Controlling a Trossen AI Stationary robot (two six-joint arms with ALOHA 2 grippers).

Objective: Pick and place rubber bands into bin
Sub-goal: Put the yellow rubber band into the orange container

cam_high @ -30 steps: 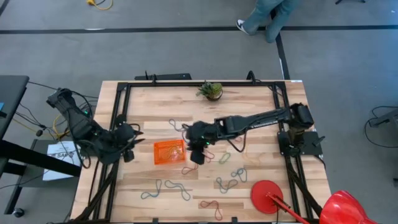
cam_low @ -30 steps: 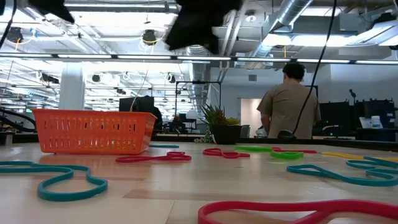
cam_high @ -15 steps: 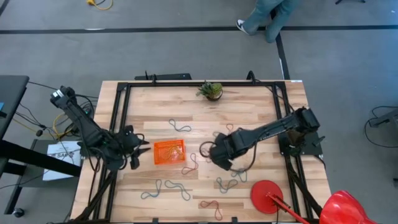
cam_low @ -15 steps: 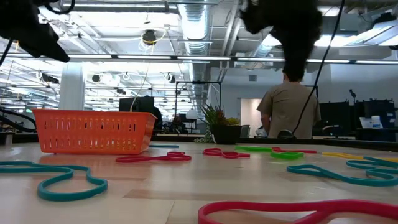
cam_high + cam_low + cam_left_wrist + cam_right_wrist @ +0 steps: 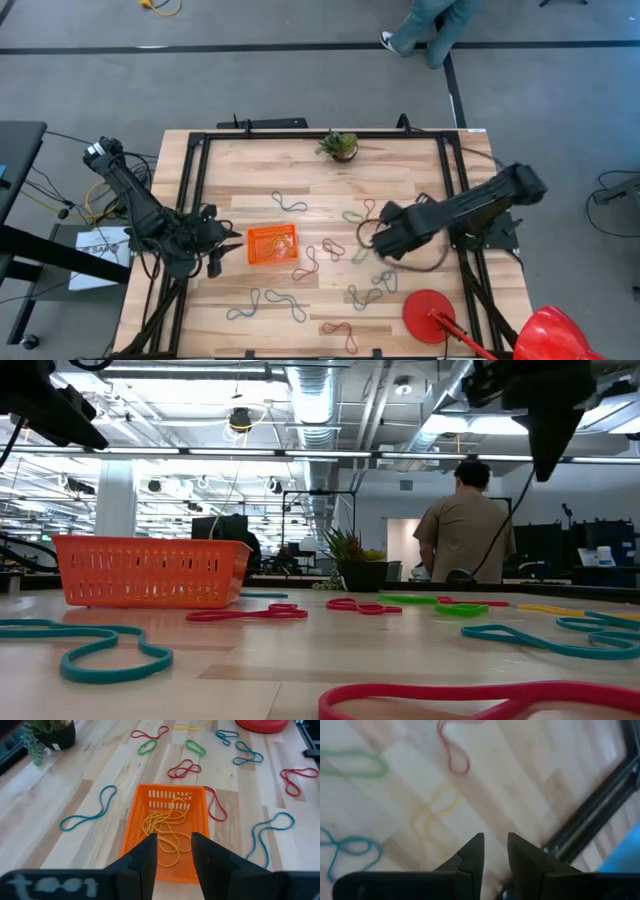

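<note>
The orange bin (image 5: 272, 243) stands left of the table's middle, with yellow rubber bands (image 5: 167, 832) lying in it. Loose rubber bands lie flat on the wood: red ones (image 5: 310, 262), green ones (image 5: 360, 253) and teal ones (image 5: 268, 303). My left gripper (image 5: 218, 245) hovers open just left of the bin, pointing at it; its fingers (image 5: 150, 855) have nothing between them. My right gripper (image 5: 384, 240) hangs open above the bands right of the middle, over a yellow band (image 5: 435, 815), clear of the table.
A small potted plant (image 5: 340, 145) stands at the far edge. A flat red disc (image 5: 430, 315) lies at the near right corner. A black frame (image 5: 195, 180) runs round the table. A person (image 5: 465, 530) stands in the room beyond the far side.
My right gripper has swung from beside the bin toward the table's right edge, staying high, and has tipped to point down at the table. My left gripper sank a little beside the bin early on and has kept still since. No band has moved.
</note>
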